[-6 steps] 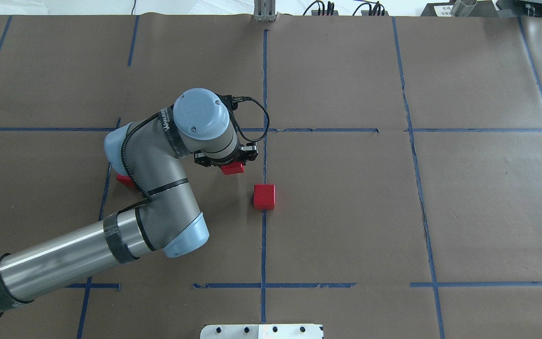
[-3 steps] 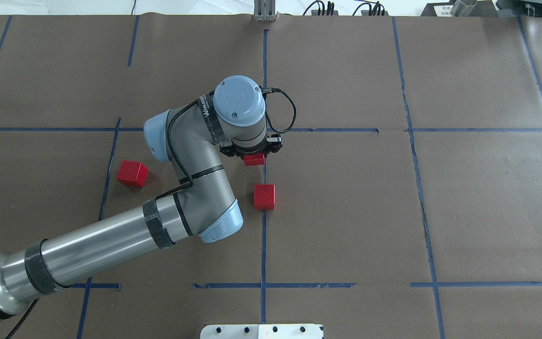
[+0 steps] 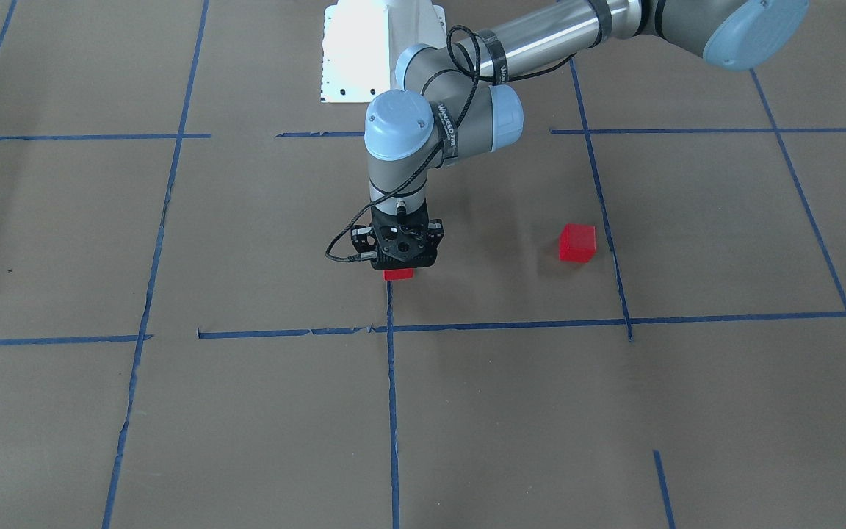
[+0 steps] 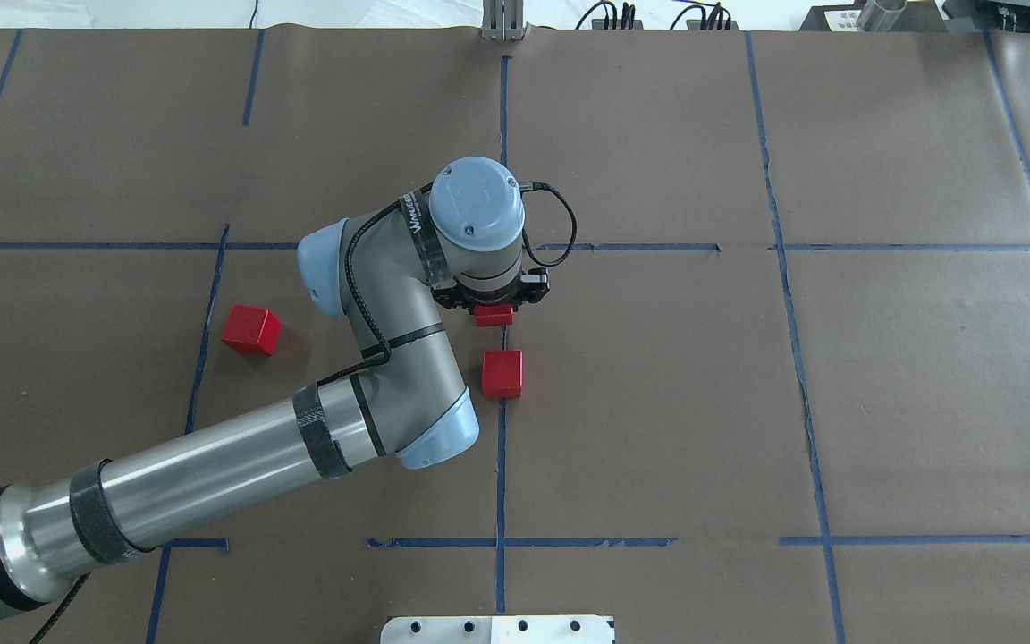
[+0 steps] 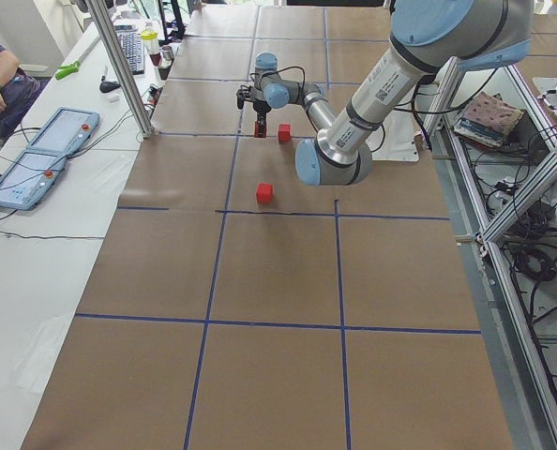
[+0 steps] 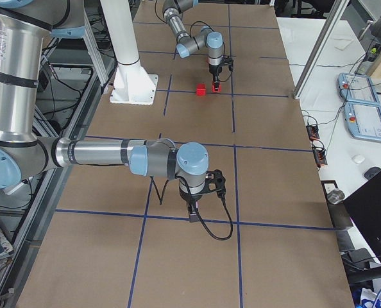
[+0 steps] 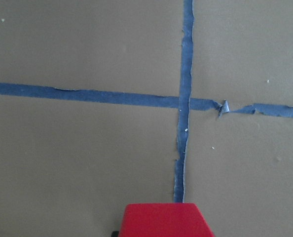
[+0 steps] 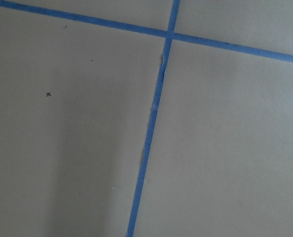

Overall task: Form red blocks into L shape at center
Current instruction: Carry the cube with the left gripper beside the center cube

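Observation:
My left gripper (image 4: 493, 311) is shut on a red block (image 4: 493, 316) and holds it low over the blue tape line (image 4: 501, 447) that splits the centre square (image 4: 640, 394). The held block also shows in the front view (image 3: 399, 274) and at the bottom of the left wrist view (image 7: 164, 220). A second red block (image 4: 502, 373) lies on that line, just nearer the robot, with a small gap between the two. The third red block (image 4: 250, 330) lies at the square's left edge. My right gripper (image 6: 194, 215) shows only in the right side view; I cannot tell whether it is open or shut.
The left forearm (image 4: 211, 483) slants across the near-left part of the centre square. The white robot base plate (image 4: 497, 629) is at the near edge. Blue tape lines divide the brown paper into squares. The right wrist view shows only paper and tape.
My left gripper has carried the red block to the right, from left of the centre line to over it, close to the second block. The third block has come out from under the arm.

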